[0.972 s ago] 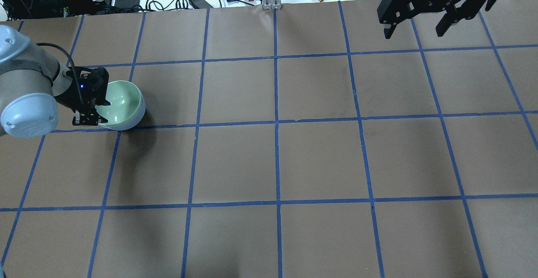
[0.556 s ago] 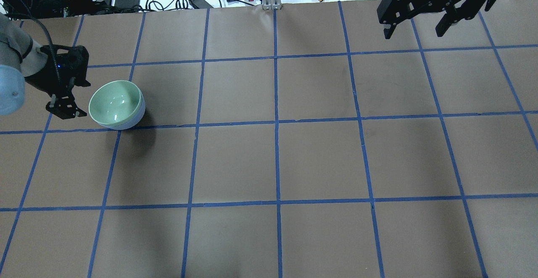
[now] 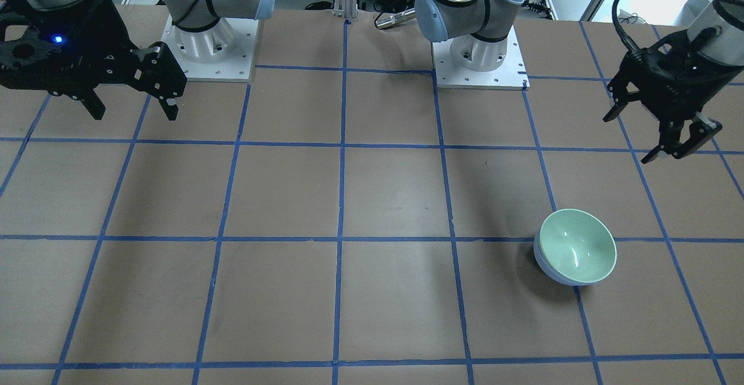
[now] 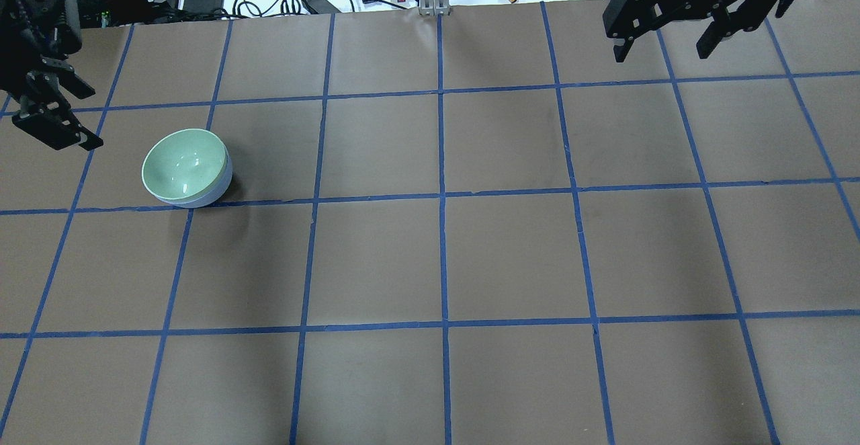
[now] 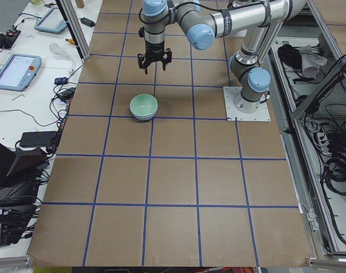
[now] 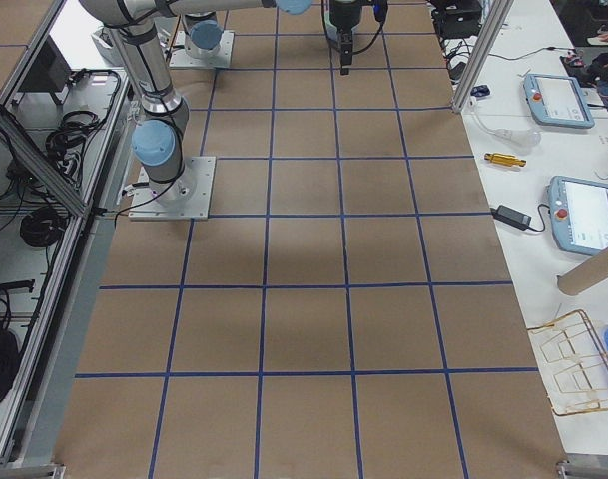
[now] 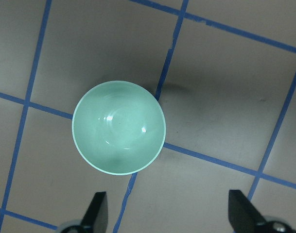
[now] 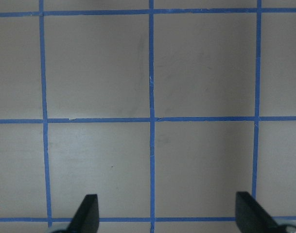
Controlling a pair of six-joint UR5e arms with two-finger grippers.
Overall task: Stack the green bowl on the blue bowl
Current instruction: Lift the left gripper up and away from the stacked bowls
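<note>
Green bowl: the green bowl (image 4: 183, 163) sits inside the blue bowl (image 4: 216, 193), on the left part of the tabletop (image 4: 510, 257) as seen from overhead, close to a crossing of blue tape lines.
Blue bowl: we see only a thin band of its outer wall below and beside the green rim, and it stands upright on the tabletop.
Fit of the pair: in the left wrist view the green rim is a clean circle that covers the blue bowl almost fully, so we judge the two are well nested. We cannot tell whether the green bowl lies perfectly level.
Left gripper: the left gripper (image 3: 633, 138) hangs raised above the tabletop, apart from the bowls. Its jaws are spread and hold nothing.
Right gripper: the right gripper (image 4: 660, 52) hangs over the far right corner, well apart from the bowls. Its jaws are also spread and empty.
Step in hand: we judge the stacking itself is done, because the green bowl is let go and rests in the blue one. What remains is only to get clear of the pair.
Next move: it calls for very little, in our view. The left arm should go away from the bowls without touching a rim, since a glossy bowl may slide or rock easily.
Right arm: we see no need for it to move.
</note>
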